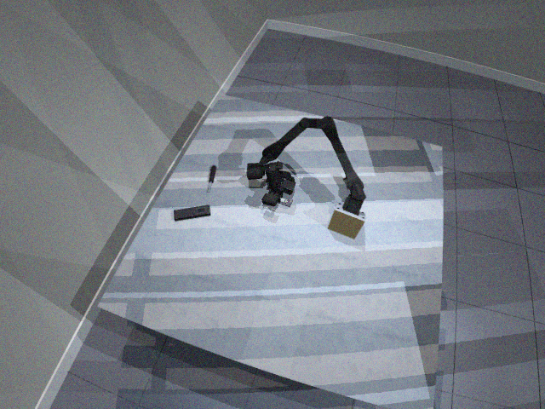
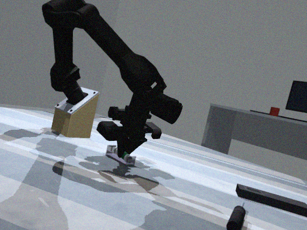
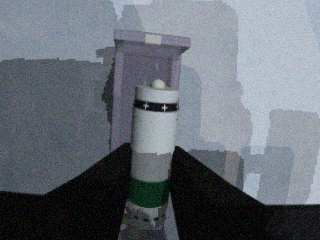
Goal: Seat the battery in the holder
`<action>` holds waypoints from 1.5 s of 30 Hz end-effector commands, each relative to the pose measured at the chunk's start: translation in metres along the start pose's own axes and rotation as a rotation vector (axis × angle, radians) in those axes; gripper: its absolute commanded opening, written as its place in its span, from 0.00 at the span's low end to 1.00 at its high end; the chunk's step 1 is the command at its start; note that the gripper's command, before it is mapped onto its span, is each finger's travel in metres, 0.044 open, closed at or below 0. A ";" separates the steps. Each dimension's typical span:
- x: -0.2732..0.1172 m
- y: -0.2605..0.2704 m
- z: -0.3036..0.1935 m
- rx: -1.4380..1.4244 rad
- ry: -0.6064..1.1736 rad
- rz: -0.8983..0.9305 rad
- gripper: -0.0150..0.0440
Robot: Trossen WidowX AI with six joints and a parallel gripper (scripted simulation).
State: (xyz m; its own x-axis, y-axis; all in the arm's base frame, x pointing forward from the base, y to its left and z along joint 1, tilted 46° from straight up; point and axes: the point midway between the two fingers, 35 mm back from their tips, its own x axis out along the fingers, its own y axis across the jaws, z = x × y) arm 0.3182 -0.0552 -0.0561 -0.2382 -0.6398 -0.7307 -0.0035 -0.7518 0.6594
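Gripping the battery (image 2: 124,155) (image 3: 154,140) between narrowed fingertips (image 2: 122,156), terminal end short of the holder's (image 2: 120,159) (image 3: 119,100) lip (image 3: 150,38); pushing forward while tilted could jam or ride over it.

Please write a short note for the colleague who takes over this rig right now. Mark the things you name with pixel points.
Gripper (image 2: 123,155) (image 3: 151,152): shut on the battery (image 3: 155,130), one finger on each side.
Battery: over the holder (image 2: 116,158) (image 3: 118,100), plus-marked terminal end towards the lip (image 3: 152,38), green band between the fingers. In the wrist view the terminal stops short of the lip; whether the flat end meets the spring, I cannot tell.
Done: battery grasped and brought to the holder.
Left: seat it flat and straight, terminal under the lip, without forcing or pressing hard; then let go and touch nothing.
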 end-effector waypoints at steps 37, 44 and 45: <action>0.004 0.004 0.004 -0.008 0.174 -0.014 0.35; 0.004 0.005 0.005 -0.008 0.194 -0.017 0.35; 0.004 0.005 0.005 -0.008 0.195 -0.017 0.35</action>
State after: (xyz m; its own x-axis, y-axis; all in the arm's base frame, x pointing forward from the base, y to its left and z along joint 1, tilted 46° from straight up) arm 0.3122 -0.0594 -0.0560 -0.0535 -0.6402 -0.7664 0.0023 -0.7675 0.6410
